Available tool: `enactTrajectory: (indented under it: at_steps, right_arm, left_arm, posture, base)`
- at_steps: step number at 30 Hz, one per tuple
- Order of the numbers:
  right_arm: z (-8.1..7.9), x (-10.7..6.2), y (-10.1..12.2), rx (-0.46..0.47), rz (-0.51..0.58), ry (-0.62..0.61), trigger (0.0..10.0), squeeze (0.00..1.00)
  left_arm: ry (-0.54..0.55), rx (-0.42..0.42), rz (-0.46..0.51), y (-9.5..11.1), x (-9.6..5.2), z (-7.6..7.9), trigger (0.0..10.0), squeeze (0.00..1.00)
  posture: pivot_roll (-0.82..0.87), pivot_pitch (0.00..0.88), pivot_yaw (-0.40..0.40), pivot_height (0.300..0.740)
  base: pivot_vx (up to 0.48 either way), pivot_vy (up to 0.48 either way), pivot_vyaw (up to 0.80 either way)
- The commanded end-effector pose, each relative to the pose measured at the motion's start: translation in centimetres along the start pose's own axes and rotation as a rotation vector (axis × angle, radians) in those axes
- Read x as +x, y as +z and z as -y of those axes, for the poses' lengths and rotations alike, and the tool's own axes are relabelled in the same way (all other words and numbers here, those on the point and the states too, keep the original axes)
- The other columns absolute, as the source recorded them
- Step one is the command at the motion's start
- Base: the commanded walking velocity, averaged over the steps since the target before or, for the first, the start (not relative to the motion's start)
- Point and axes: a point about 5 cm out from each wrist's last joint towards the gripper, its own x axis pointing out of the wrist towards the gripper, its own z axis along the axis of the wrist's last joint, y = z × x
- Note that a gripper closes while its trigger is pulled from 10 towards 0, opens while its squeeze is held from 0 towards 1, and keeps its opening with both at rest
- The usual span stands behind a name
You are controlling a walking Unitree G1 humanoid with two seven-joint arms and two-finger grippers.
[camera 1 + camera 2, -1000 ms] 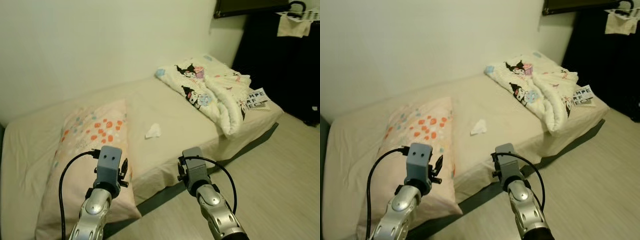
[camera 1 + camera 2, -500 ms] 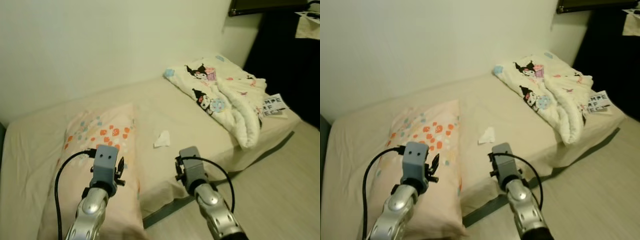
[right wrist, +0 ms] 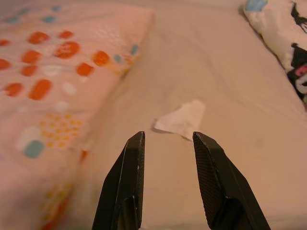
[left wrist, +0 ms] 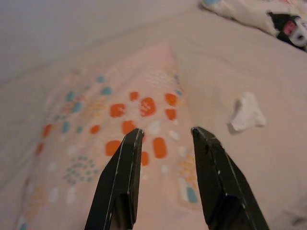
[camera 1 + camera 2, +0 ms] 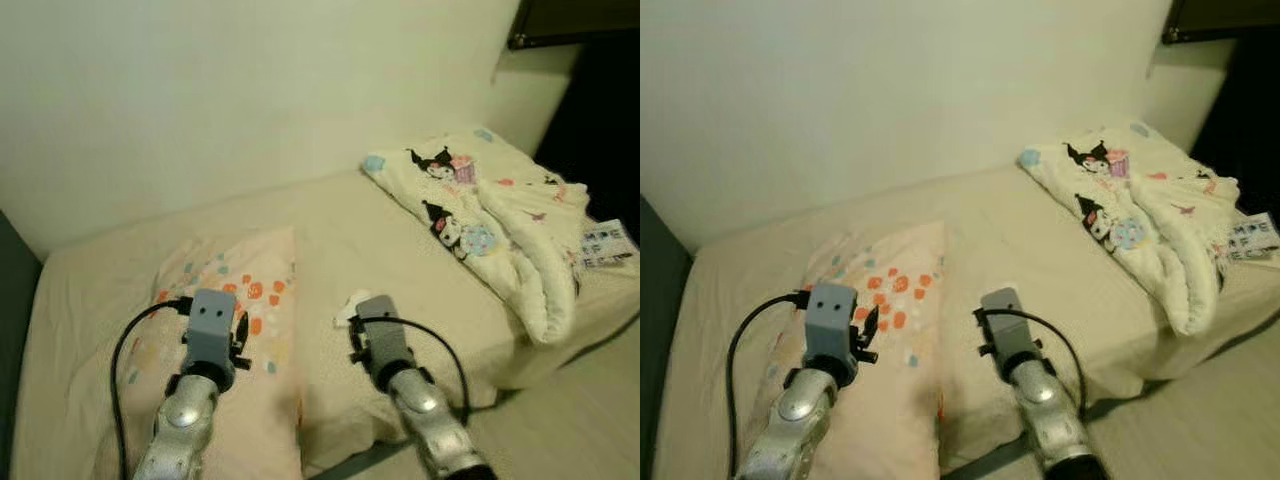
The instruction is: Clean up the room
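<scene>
The right gripper (image 3: 165, 143) (fingers parted, empty) hovers near what looks like a crumpled tissue (image 3: 182, 119) on the bed (image 5: 400, 250); the left gripper (image 4: 165, 139) gapes over the pillow (image 4: 120, 110).

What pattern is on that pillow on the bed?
The pale peach pillow carries orange, blue and white dots, clearest in the left wrist view.

A small crumpled white tissue (image 3: 182, 119) lies flat on the beige bed (image 5: 330, 230). It sits between the dotted pillow (image 5: 235, 300) and the cartoon-print blanket (image 5: 490, 215), nearer the pillow.
</scene>
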Motion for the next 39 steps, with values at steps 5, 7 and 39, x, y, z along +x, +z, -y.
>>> enactTrajectory:
  at_steps: [5,7,39]
  right_arm:
    - [-0.21,-0.11,-0.30,0.008,-0.009,0.006,10.0,0.00]
    - [-0.22,-0.11,-0.29,0.009,-0.008,0.006,10.0,0.00]
    - [-0.62,-0.06,-0.15,-0.021,0.000,0.029,10.0,0.00]
  left_arm:
    - [0.009,-0.001,-0.021,-0.42,-0.16,-0.04,10.0,0.00]
    - [0.009,-0.001,-0.020,-0.41,-0.16,-0.04,10.0,0.00]
    - [0.007,-0.017,-0.012,-0.22,-0.16,-0.20,10.0,0.00]
  posture:
    - [-0.05,0.088,0.003,0.740]
    - [-0.05,0.088,0.003,0.740]
    - [-0.05,0.091,0.007,0.740]
  base:
    - [0.000,0.000,0.00]
    - [0.000,0.000,0.00]
    - [0.132,0.000,0.14]
